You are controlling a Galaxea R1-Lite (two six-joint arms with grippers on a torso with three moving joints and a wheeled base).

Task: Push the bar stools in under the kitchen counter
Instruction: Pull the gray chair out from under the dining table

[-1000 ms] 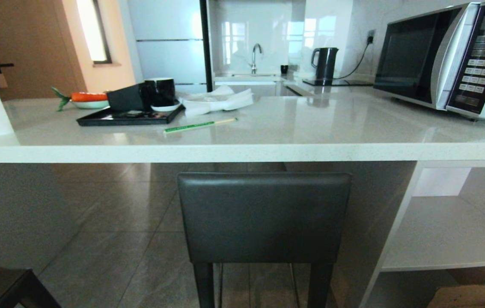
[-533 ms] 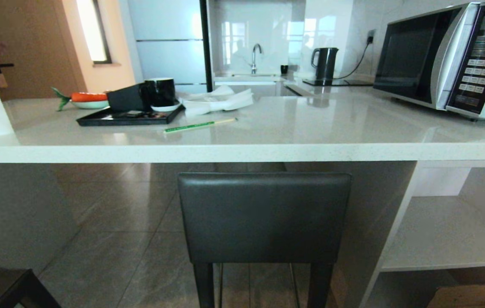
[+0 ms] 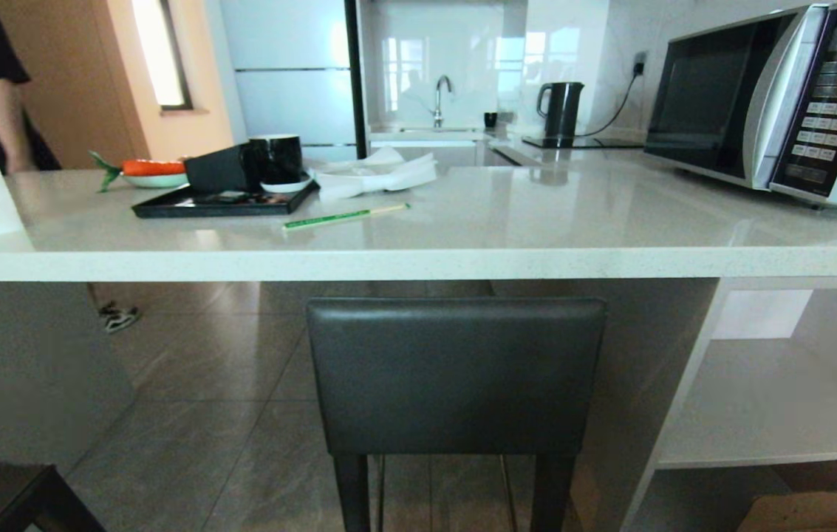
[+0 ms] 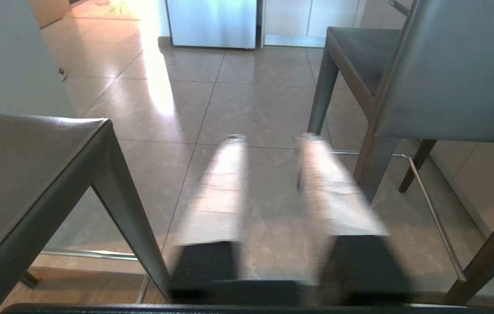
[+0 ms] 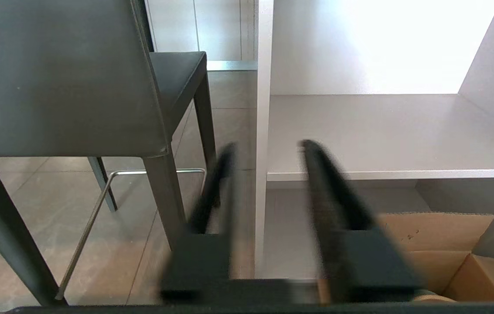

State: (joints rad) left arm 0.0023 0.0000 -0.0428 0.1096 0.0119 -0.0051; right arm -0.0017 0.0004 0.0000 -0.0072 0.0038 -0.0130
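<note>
Head view: stool (image 3: 455, 373) backrest facing camera

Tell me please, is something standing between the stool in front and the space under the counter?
Nothing visible does. The stool faces the opening below the counter, and the floor ahead of it shows only bare tiles. The shelf panel stands to its right, beside its path, not across it.
</note>
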